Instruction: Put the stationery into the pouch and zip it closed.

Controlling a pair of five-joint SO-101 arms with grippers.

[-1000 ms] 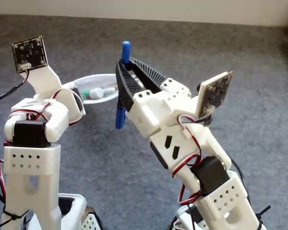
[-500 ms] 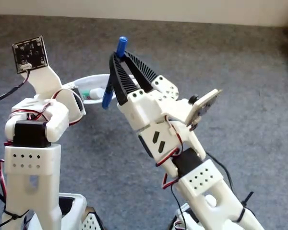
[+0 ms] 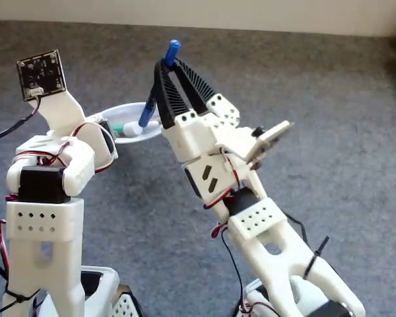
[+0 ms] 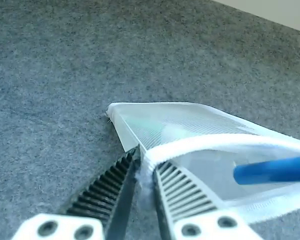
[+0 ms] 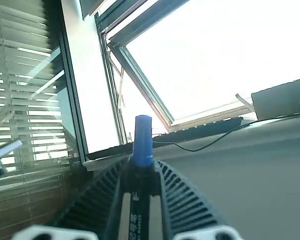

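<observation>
Loading: right gripper (image 3: pixel 166 65) clamped on the blue pen (image 3: pixel 160 82), whose lower tip seems just inside the mouth of the pouch (image 3: pixel 127 105).
Pouch: up off the carpet (image 3: pixel 317 99) at ten o'clock in the high view, rim pinched and held open by the left gripper (image 4: pixel 140 157).
Done: one white-green item (image 3: pixel 129 127) already lies inside.
Left: let the pen go, then zip shut.

The white, see-through pouch (image 4: pixel 185 125) is held open above the grey carpet by the left gripper. A white and green thing (image 3: pixel 127 128) lies inside it. The blue pen (image 3: pixel 148 111) is up in the air, tilted, with its low end at the pouch's mouth.
</observation>
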